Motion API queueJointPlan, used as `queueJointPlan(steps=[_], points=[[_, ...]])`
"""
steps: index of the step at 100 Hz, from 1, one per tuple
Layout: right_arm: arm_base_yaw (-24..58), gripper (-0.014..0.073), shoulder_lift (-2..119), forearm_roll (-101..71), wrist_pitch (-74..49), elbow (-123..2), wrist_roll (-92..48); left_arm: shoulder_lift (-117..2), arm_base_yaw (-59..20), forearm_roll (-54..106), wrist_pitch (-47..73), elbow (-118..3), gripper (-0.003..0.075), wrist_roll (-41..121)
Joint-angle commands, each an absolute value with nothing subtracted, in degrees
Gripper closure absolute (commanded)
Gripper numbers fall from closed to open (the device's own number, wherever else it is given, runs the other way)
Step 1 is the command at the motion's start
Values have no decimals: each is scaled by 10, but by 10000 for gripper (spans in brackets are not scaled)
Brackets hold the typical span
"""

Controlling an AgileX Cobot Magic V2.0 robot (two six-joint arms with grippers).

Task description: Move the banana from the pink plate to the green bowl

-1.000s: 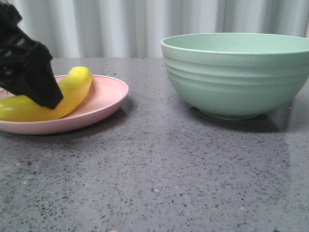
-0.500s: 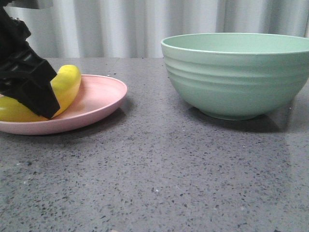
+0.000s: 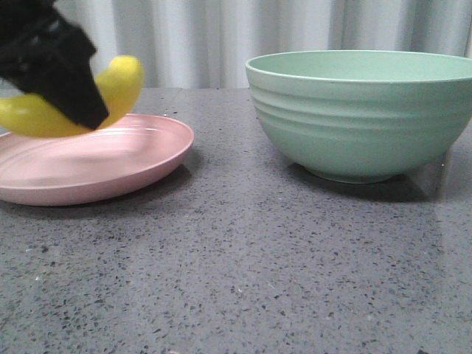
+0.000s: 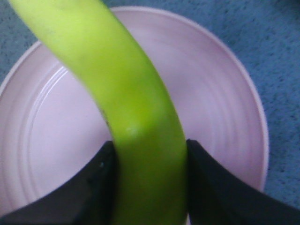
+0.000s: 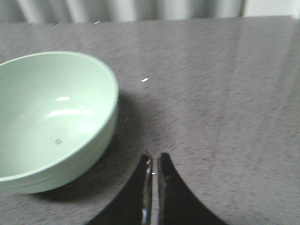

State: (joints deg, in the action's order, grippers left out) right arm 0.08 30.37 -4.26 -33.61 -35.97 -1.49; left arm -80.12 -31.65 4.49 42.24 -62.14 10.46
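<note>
My left gripper (image 3: 70, 96) is shut on the yellow banana (image 3: 118, 85) and holds it in the air just above the pink plate (image 3: 140, 158) at the left. In the left wrist view the banana (image 4: 126, 108) sits clamped between the two black fingers (image 4: 93, 187), with the bare plate (image 4: 220, 103) below. The green bowl (image 3: 361, 118) stands at the right, empty inside as the right wrist view (image 5: 51, 117) shows. My right gripper (image 5: 153, 159) is shut and empty over the table beside the bowl; it is out of the front view.
The grey speckled tabletop (image 3: 236, 258) runs between plate and bowl and across the front. A pale pleated curtain (image 3: 221, 37) hangs behind the table.
My left gripper has lifted the banana off the pink plate; it lay on the plate before and now hangs above it. The bowl has not moved.
</note>
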Motion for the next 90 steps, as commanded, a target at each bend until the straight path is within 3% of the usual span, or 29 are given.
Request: queueJointPlan(steps=[1,8,25,32,52,90], points=[[36,618,351,-70,-326,-421,-22,-769,-336,65,418,-662,741,114],[72,538,387,-94,-326,-456,-22,-755,-358,65,417,-673,741,114],[153,242,487,-126,-326,-540,-22,-739,-422,65,417,-694,741,114],[178,176,531,-154,-326,-574,-22,-739,-449,65,417,-697,741,114],[223,167,652,-227,-325,-657,-22,-740,-508,65,388,-697,741,114],[257,167,781,-260,-323,-746,-22,-742,-517,65,379,-697,741,114]])
